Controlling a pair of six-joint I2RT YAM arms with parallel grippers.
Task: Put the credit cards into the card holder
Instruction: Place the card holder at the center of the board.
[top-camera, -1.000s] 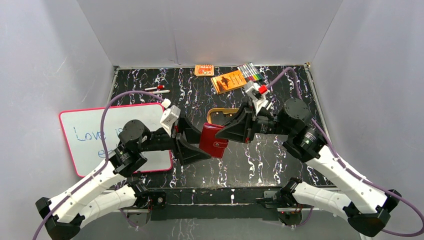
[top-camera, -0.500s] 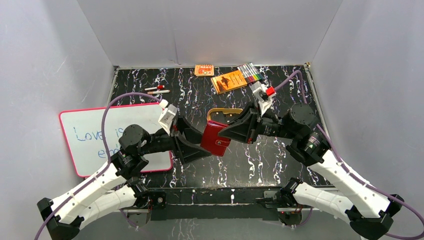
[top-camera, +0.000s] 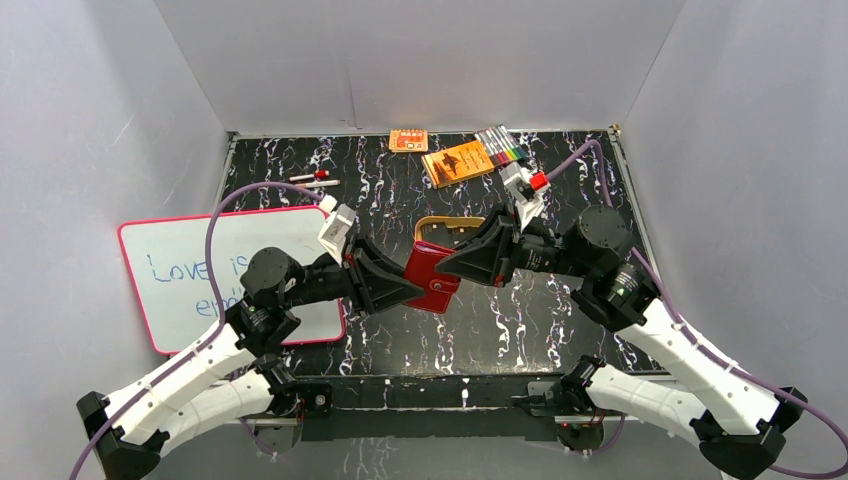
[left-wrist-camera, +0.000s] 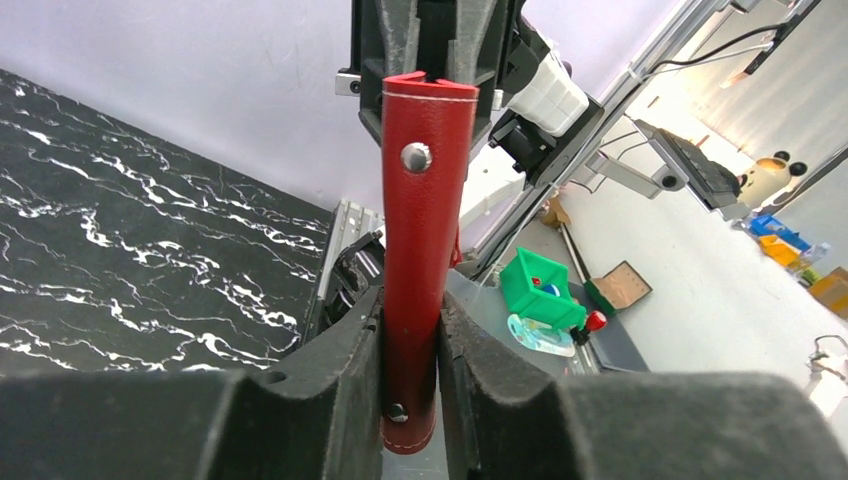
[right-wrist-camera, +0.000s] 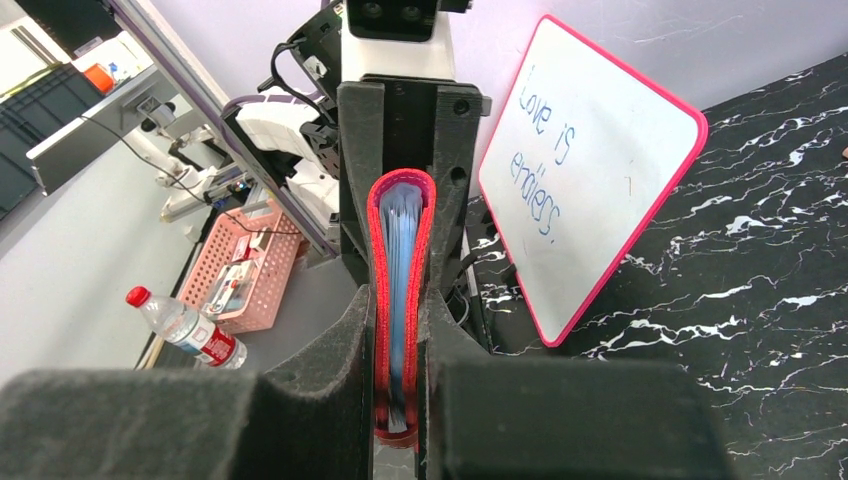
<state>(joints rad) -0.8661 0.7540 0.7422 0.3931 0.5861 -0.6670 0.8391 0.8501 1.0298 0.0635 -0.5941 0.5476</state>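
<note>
**Both ends of the wallet now gripped**

My left gripper (top-camera: 398, 284) has just clamped down. A moment ago its jaws stood spread around the near end of the small dark red leather-like folding card holder (top-camera: 432, 277); now my left fingers (left-wrist-camera: 335, 350) press flat on both its faces. My right gripper (top-camera: 455, 266) was already clenched on the opposite end and has not let go. So the holder hangs between my two sets of fingertips, lifted off the black, white-veined marble-look table (top-camera: 520, 320).

With both ends held, I judge one side can now shift its grip to spread the fold. The holder is folded shut and nothing has gone in yet.

The cover is finely grained with pale stitching along the edge, and a shiny round metal snap stud (left-wrist-camera: 416, 155) sits beyond my left fingertips. Seen edge-on between my right fingers, the fold is a narrow red U packed with glossy bluish clear sleeves (right-wrist-camera: 400, 250) — thin and slippery-looking, likely to cling together. My pads are dark and rough.

The thin dark credit cards I cannot pick out in any view.
</note>
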